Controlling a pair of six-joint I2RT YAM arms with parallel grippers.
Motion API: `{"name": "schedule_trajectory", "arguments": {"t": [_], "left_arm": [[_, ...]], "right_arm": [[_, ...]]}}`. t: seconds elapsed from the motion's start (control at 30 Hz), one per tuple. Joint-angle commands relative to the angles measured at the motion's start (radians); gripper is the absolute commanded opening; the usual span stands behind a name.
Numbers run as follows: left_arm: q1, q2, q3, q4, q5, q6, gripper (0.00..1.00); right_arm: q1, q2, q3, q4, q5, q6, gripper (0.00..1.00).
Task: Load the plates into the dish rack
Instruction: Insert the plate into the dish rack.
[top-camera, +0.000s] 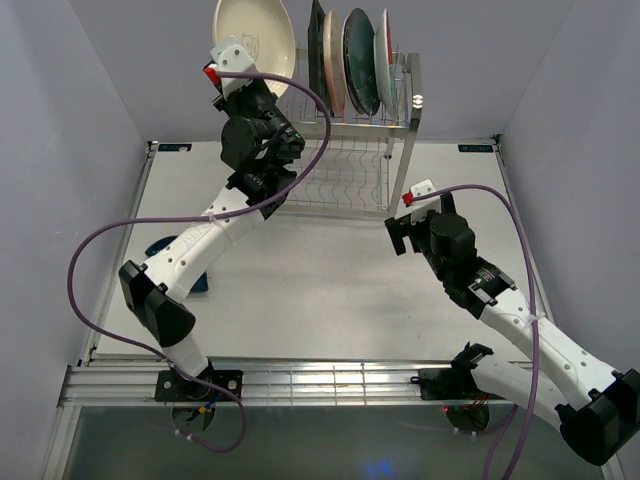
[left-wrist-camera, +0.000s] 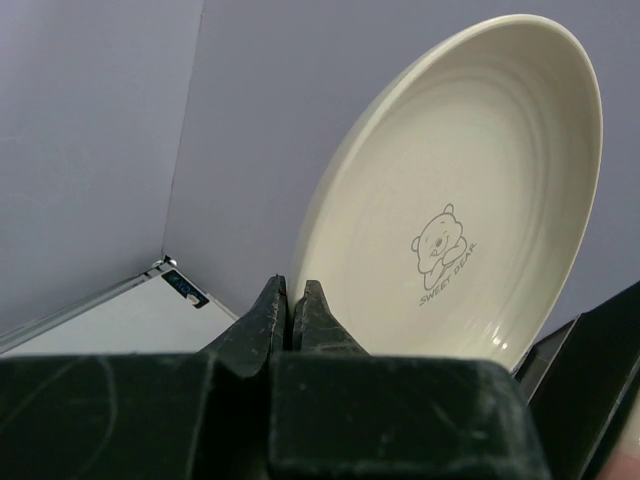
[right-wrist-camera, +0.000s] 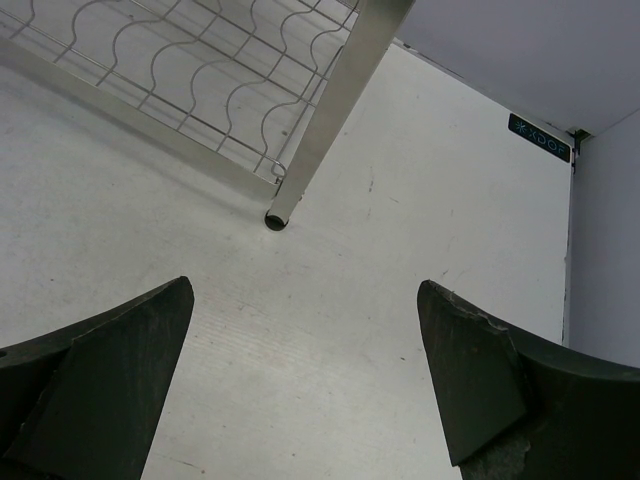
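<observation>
While the left tool (left-wrist-camera: 296, 305) is pinched tight on the bottom rim of the cream plate (left-wrist-camera: 460, 200), the plate is up in the air. It stands on its edge, just to the left of the top shelf of the dish rack (top-camera: 350, 180). It is not in a slot yet. Four other plates (top-camera: 360, 60) stand on edge in that top shelf, side by side.

I think this plate is hard and stiff, so it will not bend at all. It looks smooth and shiny, so it may be slippery and could slide or swing between the fingers. It would likely chip or break if it fell or banged on the steel wires. It is held at one small spot on the rim, and most of the plate sticks out above that spot, so its weight may try to tip it. The rim is the right place to hold it, with one finger on the front and one on the back, reaching in as far as they can.

The plate is round and pale cream. Soft rings go round the inside. In the middle is a little bear (left-wrist-camera: 440, 240) drawn in thin lines, with small words under it.

The right tool (right-wrist-camera: 300, 390) is wide open and holds nothing. It hangs low over the desk (right-wrist-camera: 420, 220), near one leg (right-wrist-camera: 324, 120) of the rack
</observation>
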Motion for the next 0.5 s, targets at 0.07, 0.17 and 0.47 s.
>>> {"name": "schedule_trajectory", "arguments": {"t": [0.07, 0.17, 0.47], "left_arm": [[0.047, 0.088, 0.161, 0.052, 0.005, 0.101, 0.00], [0.067, 0.167, 0.259, 0.072, -0.015, 0.172, 0.00], [0.074, 0.292, 0.393, 0.086, -0.006, 0.220, 0.00]], "right_arm": [[-0.006, -0.013, 0.002, 0.039, 0.015, 0.016, 0.98], [-0.006, -0.014, 0.000, 0.041, 0.012, 0.018, 0.98], [-0.004, -0.019, 0.000, 0.041, 0.009, 0.019, 0.98]]}}
